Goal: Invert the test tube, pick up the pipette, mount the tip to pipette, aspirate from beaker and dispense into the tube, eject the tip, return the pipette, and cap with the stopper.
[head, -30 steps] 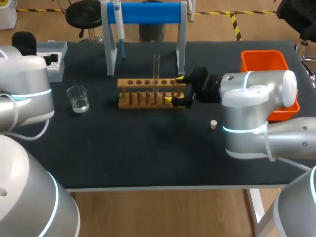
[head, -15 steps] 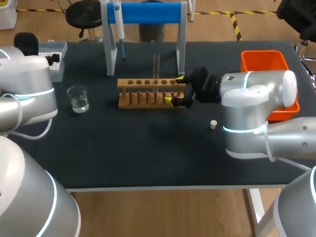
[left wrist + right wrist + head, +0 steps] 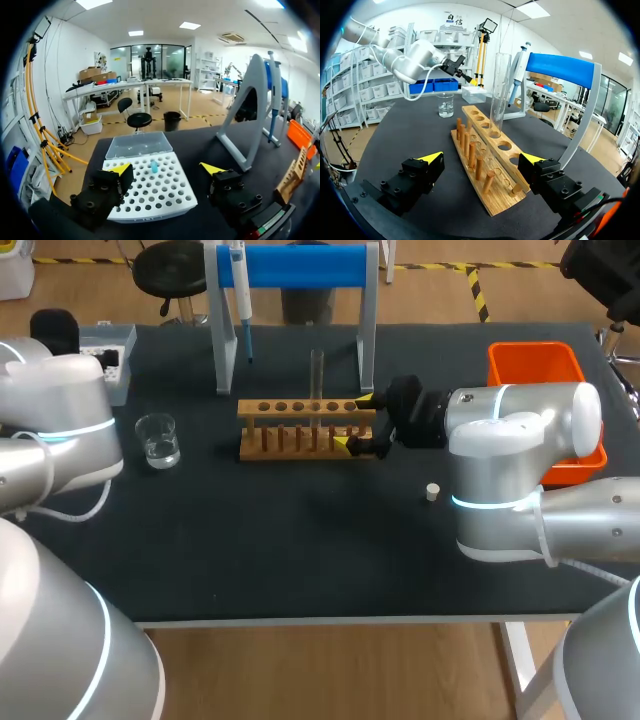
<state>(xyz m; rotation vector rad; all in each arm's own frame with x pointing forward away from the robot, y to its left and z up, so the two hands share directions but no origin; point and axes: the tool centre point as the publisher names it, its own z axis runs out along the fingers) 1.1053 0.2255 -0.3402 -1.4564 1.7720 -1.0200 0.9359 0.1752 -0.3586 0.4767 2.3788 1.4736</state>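
Two arms flank the black bench [image 3: 300,560] as seen from the overhead camera. The right end effector [image 3: 355,422] sits at the right end of the long wooden peg rack [image 3: 295,430]. Its yellow-tipped fingers are spread, one behind the rack's end and one in front, gripping nothing. A clear glass test tube [image 3: 316,372] stands upright in one of the rack's top holes. Behind the rack is a grey stand with a blue crossbar [image 3: 300,265], and the blue pipette [image 3: 240,300] hangs at its left end. A small glass beaker [image 3: 158,440] holding clear liquid stands well left of the rack. A small white stopper [image 3: 432,492] lies apart from the rack, off its front right. An orange plastic bin [image 3: 535,365] sits at the far right. The left arm hides part of the white perforated tip box [image 3: 120,345] at the back left.

From the left wrist, the left end effector [image 3: 165,169] is released, fingers wide, with the tip box just ahead between them. A single light blue tip [image 3: 154,166] stands in the grid, and the clear lid [image 3: 139,145] lies beyond it.

From the right wrist, the rack runs away between the spread fingers with a gap on either side. The test tube stands mouth up, and the beaker is past the rack's far end
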